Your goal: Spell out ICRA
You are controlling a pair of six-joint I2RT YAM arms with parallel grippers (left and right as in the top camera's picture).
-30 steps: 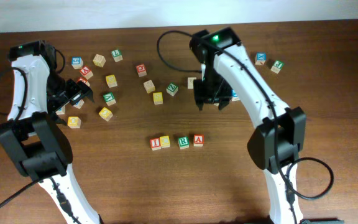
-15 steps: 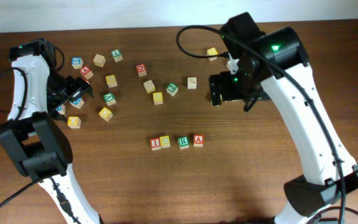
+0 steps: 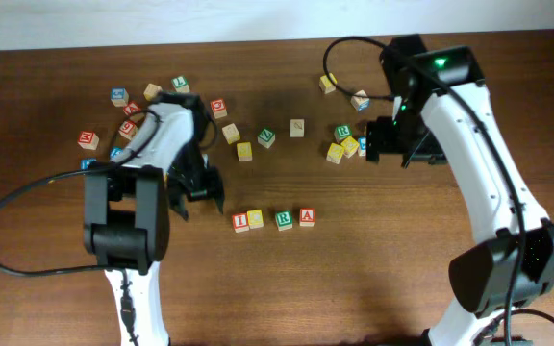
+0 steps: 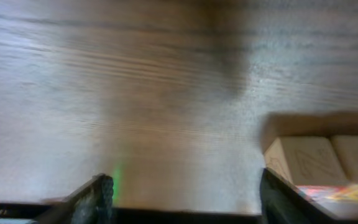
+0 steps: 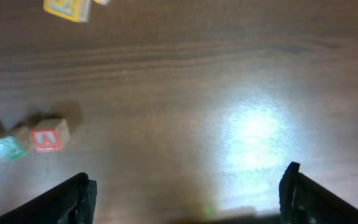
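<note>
Dark wooden table (image 3: pixel 277 288) under both arms, blocks strewn across the far half. I have my left gripper (image 3: pixel 200 197) low over the wood, jaws spread wide and empty; on its wrist camera the fingers (image 4: pixel 95 196) stand well apart with only bare grain between them. Just to its right sits the row (image 3: pixel 273 219): I block (image 3: pixel 241 222) touching a yellow block (image 3: pixel 255 219), then a small gap, then R block (image 3: pixel 284 219) and A block (image 3: pixel 307 216). I cannot read the letter on the yellow one. The left wrist camera catches two pale blocks, blurred, at its right edge. My right gripper (image 3: pixel 392 156) is over the right side, jaws also wide apart, holding nothing. The right cluster (image 3: pixel 344 144) lies just beside it. A middle scatter (image 3: pixel 248 142) and a left scatter (image 3: pixel 128 111) of loose blocks lie beyond the row.
</note>
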